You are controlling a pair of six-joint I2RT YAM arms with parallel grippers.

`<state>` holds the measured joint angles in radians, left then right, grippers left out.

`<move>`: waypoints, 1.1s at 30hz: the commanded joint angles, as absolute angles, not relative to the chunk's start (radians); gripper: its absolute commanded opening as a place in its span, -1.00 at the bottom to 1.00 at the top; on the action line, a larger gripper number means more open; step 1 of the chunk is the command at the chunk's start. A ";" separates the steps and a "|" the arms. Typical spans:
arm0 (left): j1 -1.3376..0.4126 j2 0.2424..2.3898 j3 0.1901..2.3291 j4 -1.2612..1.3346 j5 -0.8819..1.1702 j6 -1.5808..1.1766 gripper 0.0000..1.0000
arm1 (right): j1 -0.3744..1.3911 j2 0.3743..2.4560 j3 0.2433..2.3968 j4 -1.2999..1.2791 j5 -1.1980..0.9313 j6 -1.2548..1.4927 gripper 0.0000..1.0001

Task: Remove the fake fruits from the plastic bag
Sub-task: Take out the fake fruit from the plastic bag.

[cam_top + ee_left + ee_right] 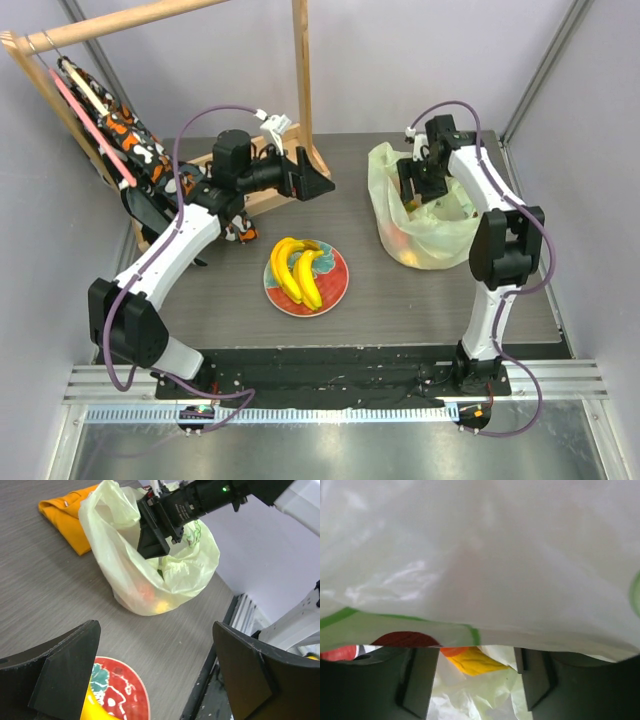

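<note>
The pale yellow-green plastic bag (432, 232) stands at the back right of the table, mouth up, and fruit colours show through the plastic bag (150, 587). My right gripper (420, 190) reaches down into it. In the right wrist view the bag's film (480, 555) covers most of the picture. Below it my right gripper (477, 667) is open, its fingers (417, 680) apart, with a yellow-orange fruit (472, 661) between the tips and a red fruit (404, 639) at the left. The yellow bananas (298, 270) lie on the red and teal plate (337, 287). My left gripper (318, 182) hovers open and holds nothing.
A folded orange cloth (70, 515) lies behind the bag. A wooden rack (303, 80) with patterned fabric (120, 130) hanging from it stands at the back left. Past my left gripper (155, 675) the plate (120, 690) and the table's black front rail (212, 680) show.
</note>
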<state>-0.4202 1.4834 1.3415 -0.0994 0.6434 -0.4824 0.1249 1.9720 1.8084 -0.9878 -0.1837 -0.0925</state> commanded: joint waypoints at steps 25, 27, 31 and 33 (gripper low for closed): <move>-0.410 1.465 1.342 -0.282 0.643 -0.290 0.99 | 0.124 2.034 1.861 -0.900 -0.173 -0.121 -0.35; -0.405 1.441 1.344 -0.273 0.646 -0.291 1.00 | 0.126 1.978 1.839 -0.914 -0.161 -0.167 -0.38; -0.400 1.390 1.342 -0.242 0.644 -0.316 1.00 | 0.136 1.820 1.770 -0.949 -0.126 -0.227 -0.42; -0.400 1.371 1.333 -0.223 0.652 -0.318 1.00 | 0.147 1.715 1.693 -0.951 -0.133 -0.283 -0.43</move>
<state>-0.4068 1.4563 1.3037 -0.2993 0.6384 -0.3096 0.1276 1.9560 1.7691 -0.9249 -0.1486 -0.1707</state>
